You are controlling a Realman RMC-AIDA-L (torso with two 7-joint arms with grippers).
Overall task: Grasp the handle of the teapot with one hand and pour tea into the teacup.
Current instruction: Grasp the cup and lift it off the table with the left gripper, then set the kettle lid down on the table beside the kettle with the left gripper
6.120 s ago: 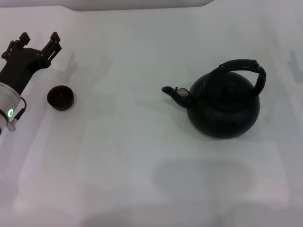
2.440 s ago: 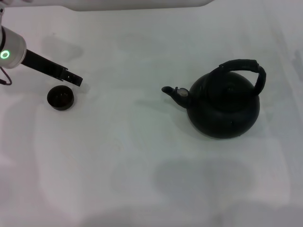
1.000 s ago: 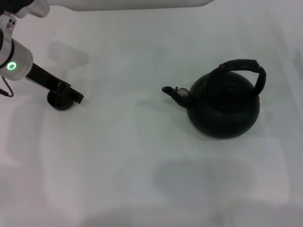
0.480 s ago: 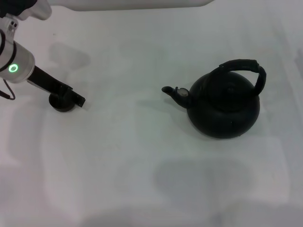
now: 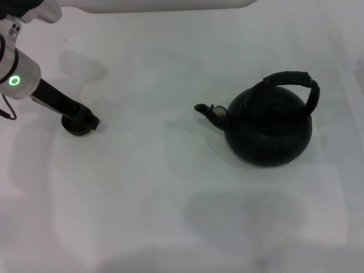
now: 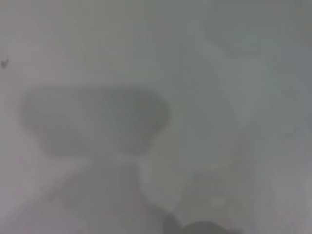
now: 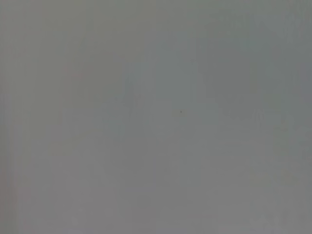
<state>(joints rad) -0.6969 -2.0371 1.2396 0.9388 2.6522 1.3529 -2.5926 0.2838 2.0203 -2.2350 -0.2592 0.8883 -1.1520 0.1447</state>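
- Jaws of the left gripper [image 5: 85,120] sit down at the teacup [image 5: 77,128], dark fingers over its top; whether they are clamped on the rim or merely around it cannot be told, since only one side of the fingers shows in the head view.
- Right gripper is out of sight in every view; its wrist camera shows only plain grey surface.
- Left arm [image 5: 23,79] reaches in from the far left, a green ring light on its pale wrist section, the black finger section slanting down toward the cup.
- Teacup stands on the white table [image 5: 170,187] at the left side, mostly covered by the gripper; its inside is hidden, so any contents cannot be told.
- Teapot [image 5: 268,128] stands upright on the right side, well apart from the cup; it is closed on top, contents not visible.
- Its spout [image 5: 206,111] points left, toward the cup's side of the table, so the pot's long axis runs left to right.
- Handle [image 5: 293,82] arches over the pot's top, upright and leaning a little to the right, with nothing touching it.
- Left wrist view shows only table, soft shadows and a dark edge at the bottom.
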